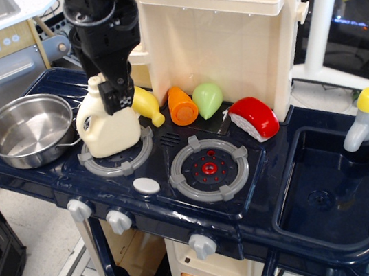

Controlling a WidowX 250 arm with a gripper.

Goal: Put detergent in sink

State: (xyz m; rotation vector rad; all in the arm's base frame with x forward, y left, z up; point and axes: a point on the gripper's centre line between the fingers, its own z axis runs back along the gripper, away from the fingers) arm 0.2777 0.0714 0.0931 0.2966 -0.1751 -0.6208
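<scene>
The cream-white detergent jug [107,125] stands upright on the left burner of the toy stove. My black gripper [114,93] has come down from above onto its top, with one finger [123,97] beside the neck on the right. The jaws look open, and the far finger is hidden behind the jug. The dark navy sink [301,218] lies at the far right of the counter, with nothing in it and a grey, yellow-tipped faucet [361,122] behind it.
A steel pot [27,130] sits left of the jug. A yellow banana [146,105], an orange carrot [182,105], a green pear [207,100] and a red piece [254,117] lie along the cream back wall [226,41]. The right burner [208,169] lies between jug and sink.
</scene>
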